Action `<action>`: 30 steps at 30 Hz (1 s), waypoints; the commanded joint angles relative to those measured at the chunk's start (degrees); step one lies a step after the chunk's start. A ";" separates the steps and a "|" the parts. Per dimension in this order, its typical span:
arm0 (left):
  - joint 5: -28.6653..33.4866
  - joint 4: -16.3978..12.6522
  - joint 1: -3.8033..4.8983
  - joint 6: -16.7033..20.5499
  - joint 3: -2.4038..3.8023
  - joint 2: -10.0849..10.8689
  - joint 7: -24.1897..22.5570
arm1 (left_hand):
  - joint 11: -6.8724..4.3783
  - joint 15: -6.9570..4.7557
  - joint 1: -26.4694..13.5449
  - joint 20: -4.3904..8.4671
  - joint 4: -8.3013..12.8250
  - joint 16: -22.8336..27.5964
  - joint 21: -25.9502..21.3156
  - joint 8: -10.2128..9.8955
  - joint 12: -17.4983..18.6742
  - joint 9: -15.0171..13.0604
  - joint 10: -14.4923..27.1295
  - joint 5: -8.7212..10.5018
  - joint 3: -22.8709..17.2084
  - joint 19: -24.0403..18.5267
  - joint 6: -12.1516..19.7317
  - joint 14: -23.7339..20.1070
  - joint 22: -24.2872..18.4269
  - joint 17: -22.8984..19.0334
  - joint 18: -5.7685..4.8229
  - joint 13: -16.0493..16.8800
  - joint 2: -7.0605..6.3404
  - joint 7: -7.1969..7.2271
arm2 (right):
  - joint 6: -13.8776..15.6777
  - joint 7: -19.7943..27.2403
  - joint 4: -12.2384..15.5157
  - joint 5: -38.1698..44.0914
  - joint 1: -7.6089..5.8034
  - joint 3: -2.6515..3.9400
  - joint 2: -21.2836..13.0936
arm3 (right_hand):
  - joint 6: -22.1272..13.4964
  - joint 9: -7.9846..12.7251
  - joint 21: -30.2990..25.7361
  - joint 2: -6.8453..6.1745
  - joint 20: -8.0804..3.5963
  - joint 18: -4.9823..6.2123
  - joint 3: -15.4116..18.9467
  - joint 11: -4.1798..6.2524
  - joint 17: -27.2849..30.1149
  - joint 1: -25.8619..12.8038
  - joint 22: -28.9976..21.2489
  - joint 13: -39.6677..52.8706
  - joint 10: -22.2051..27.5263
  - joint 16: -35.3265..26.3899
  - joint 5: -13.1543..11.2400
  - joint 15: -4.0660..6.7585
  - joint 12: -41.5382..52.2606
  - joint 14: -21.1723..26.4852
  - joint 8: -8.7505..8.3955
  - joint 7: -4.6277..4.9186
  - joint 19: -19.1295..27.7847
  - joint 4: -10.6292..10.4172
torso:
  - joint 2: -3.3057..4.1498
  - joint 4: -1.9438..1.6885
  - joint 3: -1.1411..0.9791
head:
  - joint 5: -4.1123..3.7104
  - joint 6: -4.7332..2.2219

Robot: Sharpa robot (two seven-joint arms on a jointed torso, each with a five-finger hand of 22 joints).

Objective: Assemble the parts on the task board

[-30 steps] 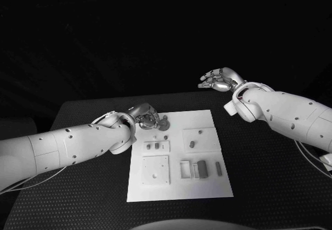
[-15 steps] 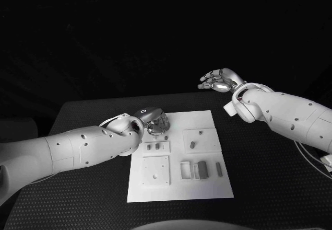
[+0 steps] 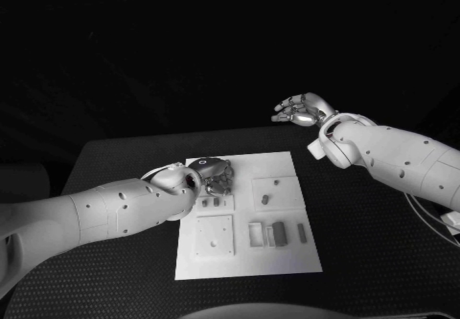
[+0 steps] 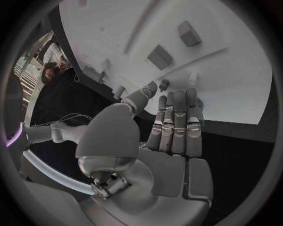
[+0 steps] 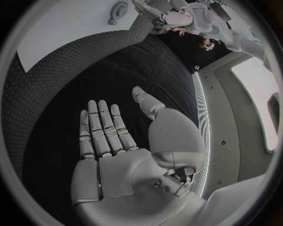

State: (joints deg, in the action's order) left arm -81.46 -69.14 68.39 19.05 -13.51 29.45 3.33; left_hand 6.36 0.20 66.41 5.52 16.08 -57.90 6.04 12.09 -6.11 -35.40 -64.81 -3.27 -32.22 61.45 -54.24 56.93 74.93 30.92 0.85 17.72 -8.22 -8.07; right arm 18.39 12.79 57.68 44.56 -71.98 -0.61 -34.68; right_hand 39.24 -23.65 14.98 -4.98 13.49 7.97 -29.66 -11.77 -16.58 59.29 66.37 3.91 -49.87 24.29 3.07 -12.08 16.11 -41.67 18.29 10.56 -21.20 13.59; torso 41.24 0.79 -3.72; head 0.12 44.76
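The white task board (image 3: 249, 262) lies in the middle of the table, also seen in the left wrist view (image 4: 224, 56). Small grey parts (image 3: 262, 199) rest on its raised plates, with a block (image 3: 278, 234) and a peg (image 3: 302, 231) nearer me. My left hand (image 3: 213, 174) hovers over the board's far left corner, fingers stretched side by side (image 4: 171, 127). A small grey part (image 4: 164, 84) sits right at the tips of the thumb and fingers; whether they pinch it is unclear. My right hand (image 3: 302, 111) is raised beyond the table's far edge, fingers spread, holding nothing (image 5: 118, 141).
The black table (image 3: 364, 226) surrounds the board with free room on both sides. A round knob-like piece (image 5: 118, 9) stands near the board's far corner (image 5: 65, 28). Two square blocks (image 4: 159, 56) rise from the board ahead of the left fingers.
My left hand has turned and slid a little nearer and rightward over the board's far left corner, covering the round piece that showed beside it. The right hand has stayed put.
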 commanded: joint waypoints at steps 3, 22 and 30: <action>-0.89 0.30 -0.22 -1.75 0.04 -0.43 -0.30 | 0.12 0.06 -0.40 -0.07 -0.10 -0.37 0.34 -0.42 0.35 0.16 -0.31 0.37 0.23 0.37 0.19 0.44 1.09 0.06 0.40 -0.20 0.10 -0.15 | -0.58 0.72 0.20 0.05 0.02 0.01 0.02 | -0.50 0.08 -0.27 0.01 -0.06 -0.49 0.22 -0.05 -0.04 -0.23 0.10 0.01 -0.53 -0.36 -0.21 -0.26 -0.28 -0.13 0.35 3.22 0.05 -0.15 | -0.04 -0.05 -0.01 | -0.10 0.13; -0.89 2.25 -0.65 -2.24 0.05 -1.42 0.22 | 0.09 0.02 0.34 -0.08 -0.39 -0.31 0.29 -0.47 1.59 0.94 -1.28 0.35 -0.98 0.84 0.00 0.96 1.10 0.13 0.54 -1.41 2.27 -0.64 | -0.57 0.74 0.53 0.05 0.02 0.01 -0.05 | -0.51 0.11 -0.33 0.00 -0.06 -0.49 0.24 -0.05 -0.05 -0.23 0.16 0.01 -0.56 -0.38 -0.21 -0.26 -0.33 -0.14 0.37 3.22 0.03 -0.16 | -0.08 0.00 -0.06 | -0.43 0.29; -0.89 3.08 -0.96 -2.53 0.05 -1.84 0.34 | 0.05 -0.01 0.50 -0.06 -0.55 -0.27 0.24 -0.41 1.86 1.17 -1.69 0.35 -1.42 0.95 -0.15 1.11 1.11 0.15 0.58 -1.77 3.20 -0.74 | -0.59 0.74 0.61 0.05 0.02 0.01 -0.08 | -0.50 0.13 -0.36 0.01 -0.06 -0.49 0.24 -0.05 -0.05 -0.24 0.18 0.01 -0.58 -0.39 -0.21 -0.26 -0.35 -0.14 0.39 3.22 0.02 -0.16 | -0.07 0.00 -0.06 | -0.54 0.37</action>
State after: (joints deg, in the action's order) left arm -82.04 -66.21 67.69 17.92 -13.34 27.74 3.48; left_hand 6.46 0.30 67.08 5.33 15.50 -58.12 6.27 11.80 -4.55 -34.30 -66.13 -3.27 -33.39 62.06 -54.23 57.65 74.96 30.99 0.84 16.05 -5.52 -8.48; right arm 18.39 12.82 58.17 44.55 -71.98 -0.60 -34.75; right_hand 39.04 -23.61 14.98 -4.98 13.49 7.97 -29.66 -11.97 -16.58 59.29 66.48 3.91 -50.08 24.29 3.07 -12.08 16.11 -41.67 18.30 10.75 -21.20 13.59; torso 41.17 0.78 -3.78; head -0.37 45.10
